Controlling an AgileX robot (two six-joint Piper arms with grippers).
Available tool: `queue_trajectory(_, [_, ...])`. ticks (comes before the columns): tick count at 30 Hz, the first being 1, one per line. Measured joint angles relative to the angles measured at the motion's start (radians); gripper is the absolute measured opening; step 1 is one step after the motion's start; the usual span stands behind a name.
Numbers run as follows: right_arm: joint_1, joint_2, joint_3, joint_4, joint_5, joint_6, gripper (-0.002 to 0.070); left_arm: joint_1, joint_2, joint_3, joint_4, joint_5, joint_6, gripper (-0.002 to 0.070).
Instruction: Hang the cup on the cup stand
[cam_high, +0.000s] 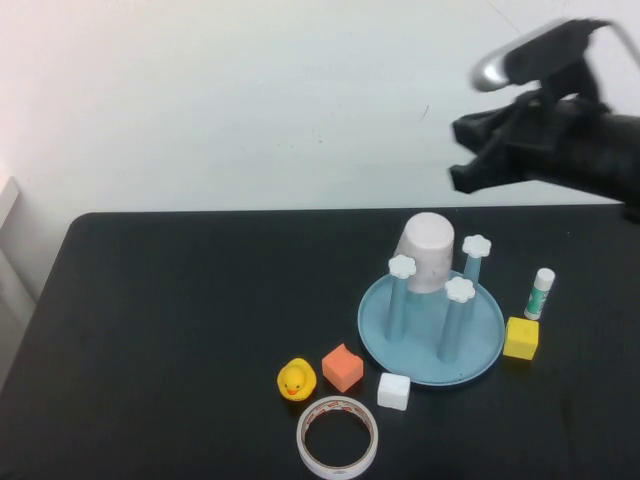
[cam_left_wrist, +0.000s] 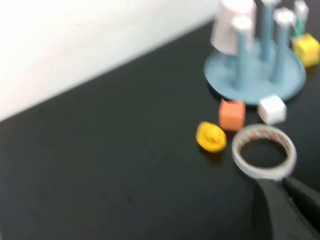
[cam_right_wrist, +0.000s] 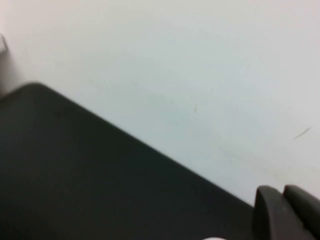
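Observation:
The pale pink cup (cam_high: 428, 252) sits upside down over the back-left post of the light blue cup stand (cam_high: 480, 350), slightly tilted. The other three posts show their white flower caps. My right gripper (cam_high: 458, 155) hangs in the air above and to the right of the stand, well clear of the cup; in its wrist view the right gripper (cam_right_wrist: 282, 192) has its fingers together, with nothing between them. The left gripper (cam_left_wrist: 282, 182) is shut and empty, high over the table. Its wrist view shows the cup (cam_left_wrist: 231, 25) on the stand (cam_left_wrist: 290, 82).
In front of the stand lie a yellow duck (cam_high: 296, 380), an orange cube (cam_high: 343, 367), a white cube (cam_high: 394, 391) and a clear tape ring (cam_high: 338, 437). A yellow cube (cam_high: 521, 338) and a glue stick (cam_high: 540, 293) stand to its right.

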Motion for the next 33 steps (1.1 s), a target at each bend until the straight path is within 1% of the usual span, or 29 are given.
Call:
queue_trajectory(4, [0.000, -0.187, 0.136, 0.000, 0.002, 0.000, 0.0007, 0.000, -0.128, 0.063, 0.111, 0.000, -0.124, 0.0000])
queue_trajectory(7, [0.000, -0.328, 0.232, 0.000, 0.007, 0.000, 0.0001, 0.000, -0.178, 0.103, 0.153, -0.018, -0.161, 0.0000])
queue_trajectory(13, [0.000, -0.601, 0.422, 0.000, 0.046, 0.000, -0.0001, 0.000, -0.194, 0.130, 0.161, -0.043, -0.172, 0.0000])
queue_trajectory(16, [0.000, -0.749, 0.509, 0.000, 0.079, -0.032, -0.0001, 0.000, -0.194, 0.130, 0.163, -0.045, -0.172, 0.0000])
queue_trajectory(23, [0.000, -1.078, 0.657, 0.000, 0.125, -0.071, -0.0001, 0.000, -0.194, 0.130, 0.165, -0.047, -0.175, 0.0000])
queue_trajectory(28, [0.000, -1.212, 0.739, 0.000, 0.139, -0.071, -0.0001, 0.000, -0.194, 0.130, 0.165, -0.047, -0.175, 0.0000])
queue_trajectory(33, [0.000, -1.248, 0.797, 0.000, 0.146, -0.071, -0.0001, 0.000, -0.194, 0.130, 0.165, -0.047, -0.175, 0.0000])
